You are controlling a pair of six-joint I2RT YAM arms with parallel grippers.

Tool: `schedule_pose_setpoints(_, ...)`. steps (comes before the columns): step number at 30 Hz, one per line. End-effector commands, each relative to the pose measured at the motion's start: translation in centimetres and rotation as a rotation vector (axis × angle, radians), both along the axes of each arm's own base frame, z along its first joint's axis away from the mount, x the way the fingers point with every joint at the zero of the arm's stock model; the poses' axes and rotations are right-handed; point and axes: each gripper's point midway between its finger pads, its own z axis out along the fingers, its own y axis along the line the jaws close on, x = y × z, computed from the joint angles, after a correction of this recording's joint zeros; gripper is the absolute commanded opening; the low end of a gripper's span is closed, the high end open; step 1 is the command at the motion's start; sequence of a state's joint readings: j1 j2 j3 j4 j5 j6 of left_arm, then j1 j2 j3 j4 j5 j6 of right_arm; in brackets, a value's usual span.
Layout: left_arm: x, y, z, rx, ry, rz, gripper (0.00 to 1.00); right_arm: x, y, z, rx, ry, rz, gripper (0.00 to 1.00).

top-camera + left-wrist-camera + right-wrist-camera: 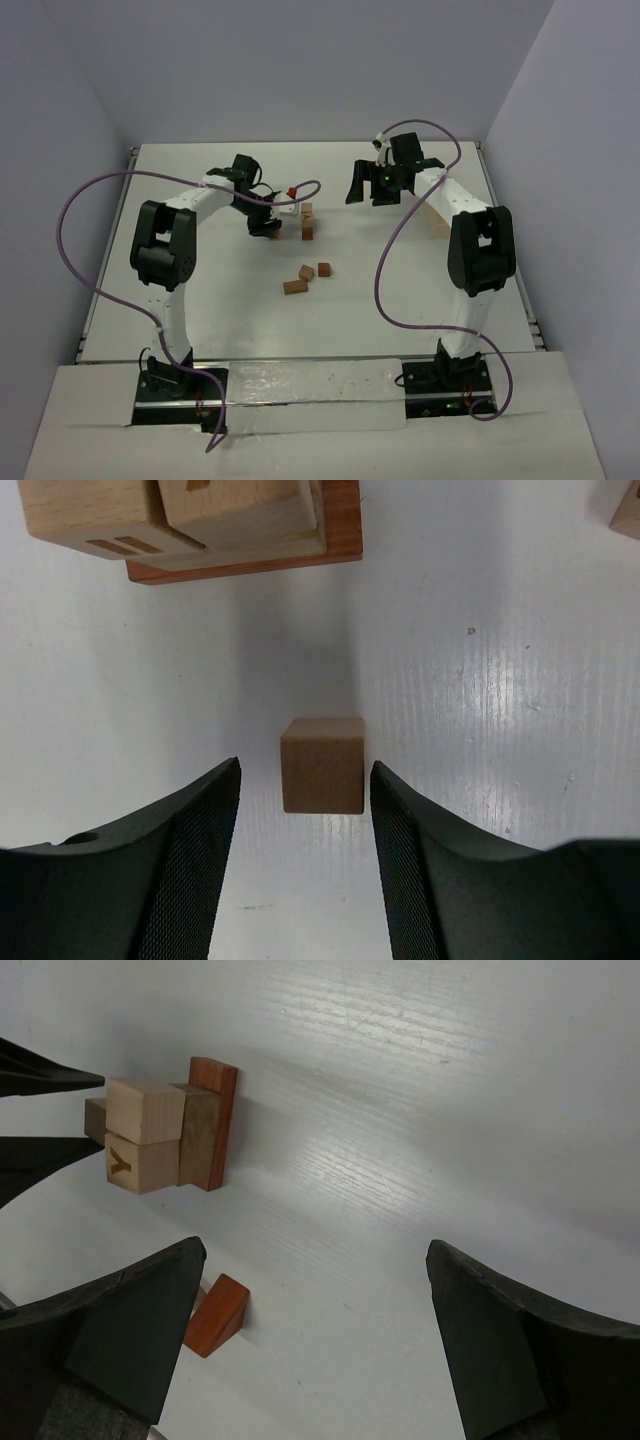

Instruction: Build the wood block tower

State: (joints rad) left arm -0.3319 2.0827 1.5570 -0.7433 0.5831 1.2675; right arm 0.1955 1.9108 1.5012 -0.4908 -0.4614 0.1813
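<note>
Left pincer (305, 770) first, since its black ribbed fingers (190, 860) fill the bottom of the wrist view. They sit apart with a small tan cube (322, 765) between them on the white counter (500, 730), a sliver of gap on each side, so nothing is clamped. Just beyond the cube is the tower (230, 520), so far a tight cluster of pale blocks against a reddish-brown slab (342, 530). Right pincer (315, 1250) hangs wide apart and empty, off to the tower's right, with a reddish wedge (215, 1315) peeking out beside one finger. From above, three loose blocks (306, 273) lie close together on the near side of the tower
</note>
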Motion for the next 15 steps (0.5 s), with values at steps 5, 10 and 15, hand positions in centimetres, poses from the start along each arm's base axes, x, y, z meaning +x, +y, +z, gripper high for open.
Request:
schedule_pose_setpoints(5,0.0,-1.2,0.1,-0.024,0.008,-0.025,0.53,0.9,-0.2,0.6,0.016,-0.028,-0.001,1.0)
schedule_pose_setpoints(10,0.0,-1.4,0.7,-0.024,0.031,0.032,0.24,0.8,-0.1,0.6,0.02,-0.025,-0.003,1.0)
schedule_pose_setpoints(15,-0.2,-2.9,4.8,-0.087,0.091,0.205,0.0,0.7,-0.4,1.2,0.018,-0.037,-0.013,1.0)
